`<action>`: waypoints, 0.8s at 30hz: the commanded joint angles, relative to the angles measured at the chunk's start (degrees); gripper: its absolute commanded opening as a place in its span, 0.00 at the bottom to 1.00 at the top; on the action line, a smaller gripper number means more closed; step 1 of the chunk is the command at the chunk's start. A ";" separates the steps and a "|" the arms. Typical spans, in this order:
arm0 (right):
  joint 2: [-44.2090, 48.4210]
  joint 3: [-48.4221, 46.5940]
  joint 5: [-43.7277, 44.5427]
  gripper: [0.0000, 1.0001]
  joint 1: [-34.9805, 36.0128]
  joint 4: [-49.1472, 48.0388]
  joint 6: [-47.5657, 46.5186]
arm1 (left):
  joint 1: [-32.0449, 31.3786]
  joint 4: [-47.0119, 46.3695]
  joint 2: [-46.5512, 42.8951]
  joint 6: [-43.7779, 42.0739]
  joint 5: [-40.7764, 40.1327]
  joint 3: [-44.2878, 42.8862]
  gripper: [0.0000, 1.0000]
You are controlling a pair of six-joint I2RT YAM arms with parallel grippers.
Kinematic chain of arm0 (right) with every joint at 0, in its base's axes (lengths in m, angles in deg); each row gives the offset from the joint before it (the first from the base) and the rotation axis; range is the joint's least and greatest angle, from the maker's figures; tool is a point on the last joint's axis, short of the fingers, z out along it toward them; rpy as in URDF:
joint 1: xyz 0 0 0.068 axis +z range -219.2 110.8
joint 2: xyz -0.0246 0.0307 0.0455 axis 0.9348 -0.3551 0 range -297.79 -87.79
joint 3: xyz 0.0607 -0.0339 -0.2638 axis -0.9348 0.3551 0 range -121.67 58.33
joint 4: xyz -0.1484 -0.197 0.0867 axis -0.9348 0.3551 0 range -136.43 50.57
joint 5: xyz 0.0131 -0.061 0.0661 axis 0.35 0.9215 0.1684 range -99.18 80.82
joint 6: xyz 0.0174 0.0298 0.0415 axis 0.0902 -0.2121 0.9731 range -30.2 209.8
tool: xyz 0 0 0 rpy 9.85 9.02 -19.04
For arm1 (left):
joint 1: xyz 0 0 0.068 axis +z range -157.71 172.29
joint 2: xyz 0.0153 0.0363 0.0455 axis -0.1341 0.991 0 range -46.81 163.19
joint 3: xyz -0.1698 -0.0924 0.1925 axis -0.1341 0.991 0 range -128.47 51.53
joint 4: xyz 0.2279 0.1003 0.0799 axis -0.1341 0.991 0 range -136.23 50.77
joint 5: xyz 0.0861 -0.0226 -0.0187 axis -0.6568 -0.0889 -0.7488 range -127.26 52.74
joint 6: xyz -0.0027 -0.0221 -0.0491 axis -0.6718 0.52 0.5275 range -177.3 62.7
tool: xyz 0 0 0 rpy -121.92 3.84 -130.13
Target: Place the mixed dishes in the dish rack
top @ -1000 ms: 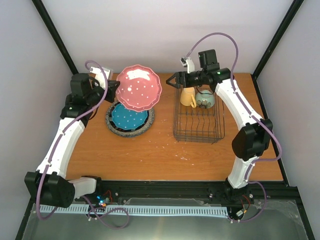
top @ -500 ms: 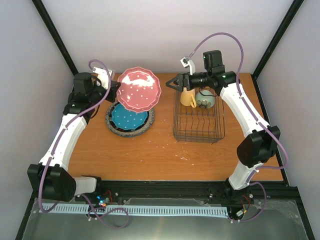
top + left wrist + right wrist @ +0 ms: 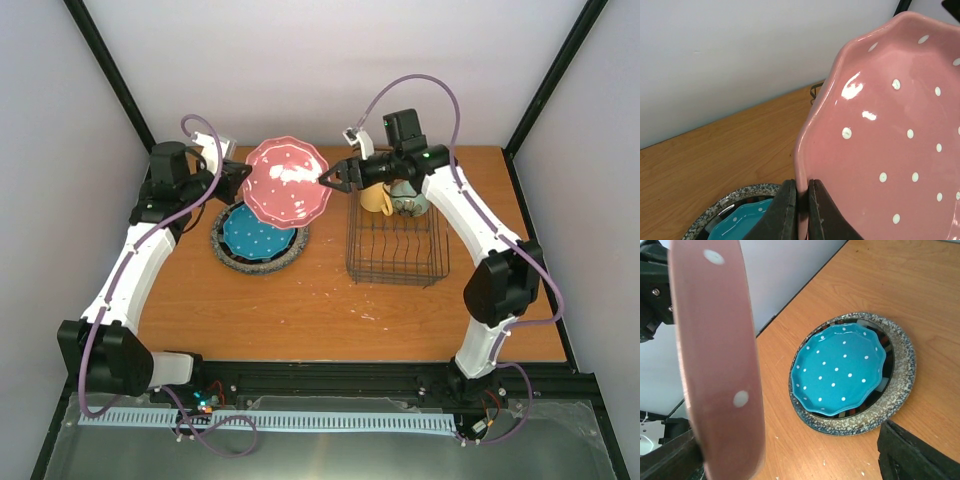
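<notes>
From above, my right claw (image 3: 328, 180) has swung off the dish rack (image 3: 398, 255) and over to the pink dotted plate (image 3: 288, 182). My left claw (image 3: 240, 180) holds that plate up on edge above the teal dotted plate (image 3: 258, 236) and has carried it slightly toward the rack. The yellow mug (image 3: 377, 198) and mint-green bowl (image 3: 412, 203) already sit at the rack's far end.

Through my left wrist camera, my fingers (image 3: 785, 215) are pressed tight on the pink plate's scalloped rim.

Through my right wrist camera, my jaws are spread wide. The pink rim stands between them, close to one finger and not yet pinched. Below it the teal plate rests on the grey speckled plate (image 3: 902, 375). I read this as a handover, so my right claw should clamp before my left lets go.
</notes>
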 commanded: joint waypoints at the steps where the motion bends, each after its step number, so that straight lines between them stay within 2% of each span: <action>1: -2.24 -2.33 -0.27 0.81 1.69 -0.91 0.00 | 0.00 -7.17 -0.99 3.21 4.69 -4.69 0.01; 5: -3.19 -3.67 -2.89 0.78 2.70 -3.01 1.69 | 0.00 -7.17 -0.24 3.54 5.18 -4.69 0.01; 10: -4.16 -4.40 -7.67 0.63 3.84 -5.53 3.81 | -0.08 -10.13 0.75 4.38 6.42 -4.47 0.01; 12: -4.45 -4.54 -9.75 0.44 4.35 -6.22 4.25 | -0.16 -10.44 1.41 4.60 6.80 -4.58 0.01; 13: -4.43 -4.56 -11.00 0.28 4.57 -6.66 4.29 | -0.17 -10.51 1.68 4.62 6.86 -4.60 0.01; 14: -4.40 -4.60 -11.48 0.07 4.77 -6.84 4.30 | -0.25 -10.58 1.82 4.56 6.86 -4.50 0.01; 15: -4.07 -4.47 -11.45 0.03 4.95 -7.17 4.34 | -0.26 -10.59 1.93 4.43 6.82 -4.54 0.01; 20: -2.34 -4.57 -9.06 0.03 5.05 -7.89 5.02 | -0.35 -9.74 2.23 3.52 5.42 -4.50 0.02; 22: -1.64 -4.75 -7.00 0.03 5.09 -8.07 5.86 | -0.36 -9.47 2.29 3.33 4.58 -4.50 0.10; 24: -1.18 -4.90 -4.49 0.03 5.01 -8.19 6.71 | -0.40 -9.46 2.13 3.45 2.98 -4.42 0.25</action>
